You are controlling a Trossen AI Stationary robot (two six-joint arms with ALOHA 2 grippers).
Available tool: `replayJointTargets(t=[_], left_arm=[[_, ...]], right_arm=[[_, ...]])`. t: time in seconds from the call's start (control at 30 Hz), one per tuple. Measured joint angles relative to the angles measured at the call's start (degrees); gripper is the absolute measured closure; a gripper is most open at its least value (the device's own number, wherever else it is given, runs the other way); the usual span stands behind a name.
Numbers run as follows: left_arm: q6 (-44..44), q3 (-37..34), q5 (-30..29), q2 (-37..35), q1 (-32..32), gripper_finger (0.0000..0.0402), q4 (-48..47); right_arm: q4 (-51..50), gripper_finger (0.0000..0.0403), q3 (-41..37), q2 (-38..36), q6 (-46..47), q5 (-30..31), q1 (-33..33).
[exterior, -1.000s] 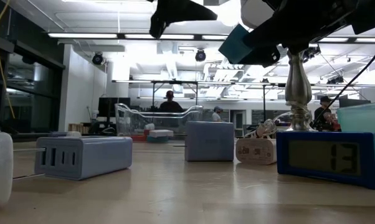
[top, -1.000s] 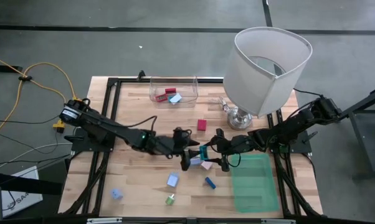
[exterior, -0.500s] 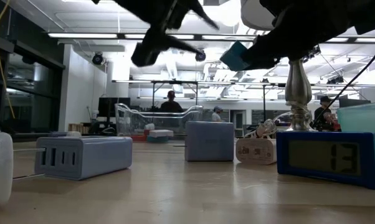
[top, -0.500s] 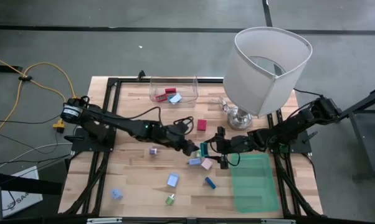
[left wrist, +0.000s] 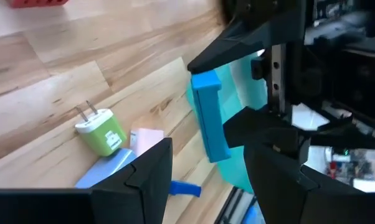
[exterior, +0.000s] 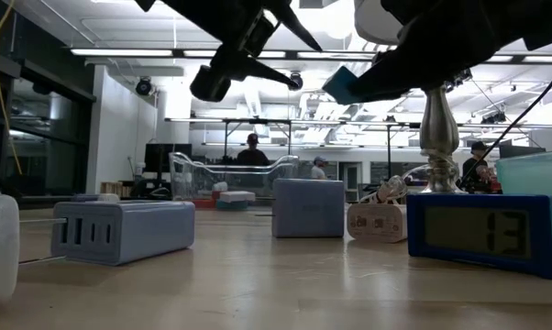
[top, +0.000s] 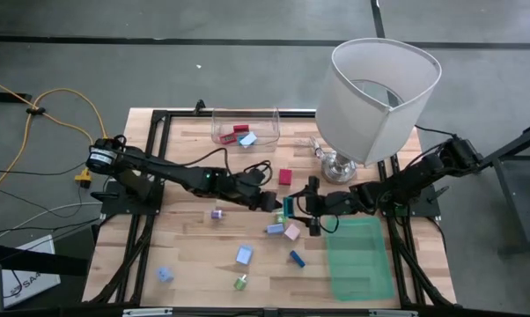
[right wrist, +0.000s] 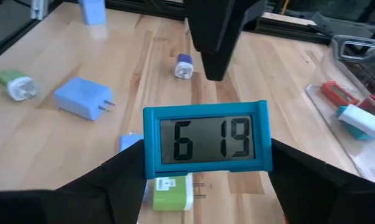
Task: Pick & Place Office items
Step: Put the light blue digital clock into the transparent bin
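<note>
- The right tool (top: 293,211) grips a small teal digital clock with a grey display (right wrist: 206,144) by its two ends, so the face reads toward the wrist camera. The clock is held in the air over the middle of the wooden tabletop (top: 195,255), just beside the translucent green bin (top: 360,260).
- The left tool (top: 276,203) hovers close in front of the clock with its fingers (left wrist: 144,177) parted and nothing between them. In its own wrist view the clock shows edge-on between the two arms, which suggests a handover or a release just made; which of the two I cannot tell.
- Other office items lie loose on the tabletop: a green-and-white plug adapter (right wrist: 10,85), a light blue charger block with prongs (right wrist: 81,99), a small purple-topped adapter (right wrist: 185,65), a red block (top: 285,177) and a blue clock-like piece (top: 297,258).
- A clear plastic tray (top: 223,134) at the far edge already holds red and light blue pieces, so it looks like one sorting destination; the green bin is probably another, empty as far as I can see.
- The big white lamp (top: 379,97) stands close above the right arm, so any lift there risks brushing the shade.
</note>
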Motion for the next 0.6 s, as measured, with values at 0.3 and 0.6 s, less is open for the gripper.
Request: replayJointTargets(t=[0.3,0.6], left_arm=[[1.50,0.02,-0.13,0.39,2.02,0.0209,3.44],[1.52,0.02,-0.18,0.39,2.81,0.0209,3.38]], right_arm=[[0.40,0.0125,0.00,0.00,-0.19,1.18,-0.71],[1.86,0.0121,0.00,0.00,-1.69,1.20,-0.72]])
